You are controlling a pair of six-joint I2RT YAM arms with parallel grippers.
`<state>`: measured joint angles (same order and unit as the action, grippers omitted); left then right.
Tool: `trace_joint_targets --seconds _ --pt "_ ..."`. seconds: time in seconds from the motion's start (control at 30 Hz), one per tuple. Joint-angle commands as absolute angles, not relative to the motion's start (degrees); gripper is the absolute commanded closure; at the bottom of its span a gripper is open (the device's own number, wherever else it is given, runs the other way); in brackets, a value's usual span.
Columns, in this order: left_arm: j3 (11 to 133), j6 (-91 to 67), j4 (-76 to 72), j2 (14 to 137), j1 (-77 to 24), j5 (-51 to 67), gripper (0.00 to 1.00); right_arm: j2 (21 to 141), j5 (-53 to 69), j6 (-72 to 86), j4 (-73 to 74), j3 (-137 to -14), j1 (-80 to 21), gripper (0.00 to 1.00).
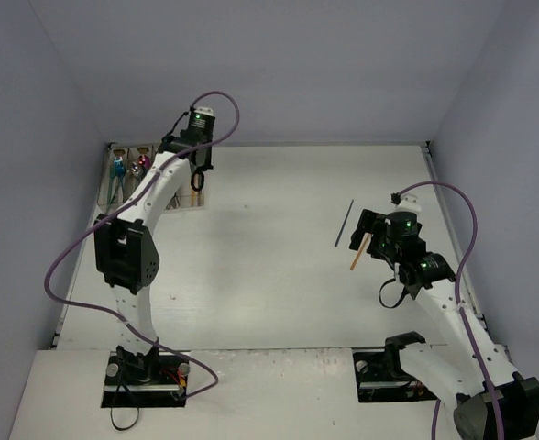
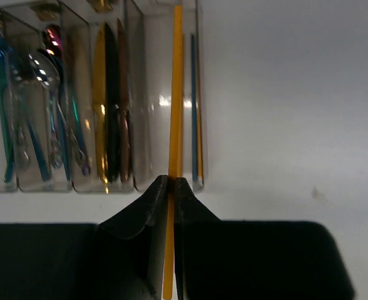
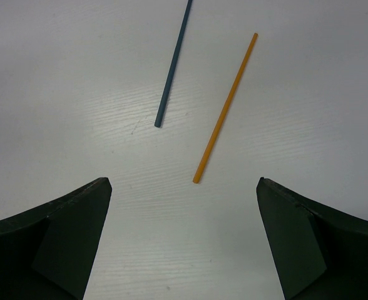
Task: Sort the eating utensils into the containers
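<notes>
— What is the left gripper (image 2: 170, 182) doing?

— Its jaws are pinching nearly closed on a thin orange stick (image 2: 175, 94), at the bottom centre of the left wrist view. The stick is running straight up the frame across the rightmost bin of the containers (image 2: 151, 125), which are sitting along the upper left. Whether its far tip is touching the bin cannot be told.

— And what is lying in those bins?

— Teal forks (image 2: 5, 112) are filling the leftmost one, silver spoons (image 2: 43, 69) the next, then gold, black and copper knives (image 2: 111, 106). A blue rod (image 2: 194, 106) is resting along the rightmost bin's right edge.

— The right gripper (image 3: 184, 181)?

— Its jaws are standing wide apart, holding nothing, and hovering over the white table (image 3: 65, 81). A loose orange stick (image 3: 224, 106) is lying slanted at the centre of the right wrist view, with a dark blue stick (image 3: 173, 62) just to its left, apart from it.
</notes>
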<state>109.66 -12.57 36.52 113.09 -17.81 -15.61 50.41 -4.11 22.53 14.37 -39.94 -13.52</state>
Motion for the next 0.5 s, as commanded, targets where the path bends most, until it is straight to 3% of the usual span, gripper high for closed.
trace_joint_targets --seconds 0.0,0.3,0.47 --pt "119.42 -7.34 36.19 120.36 -13.47 -13.42 1.0 51.73 -4.84 23.28 12.03 -40.42 -13.27 0.0" --pt "131.7 -9.13 36.16 132.22 -9.35 -9.55 1.0 53.25 -6.16 25.53 12.04 -40.32 -13.36 0.0" --pt "132.59 -10.32 36.08 133.63 -9.23 -9.76 0.86 56.64 -8.56 27.43 12.06 -39.42 -13.34 0.02"
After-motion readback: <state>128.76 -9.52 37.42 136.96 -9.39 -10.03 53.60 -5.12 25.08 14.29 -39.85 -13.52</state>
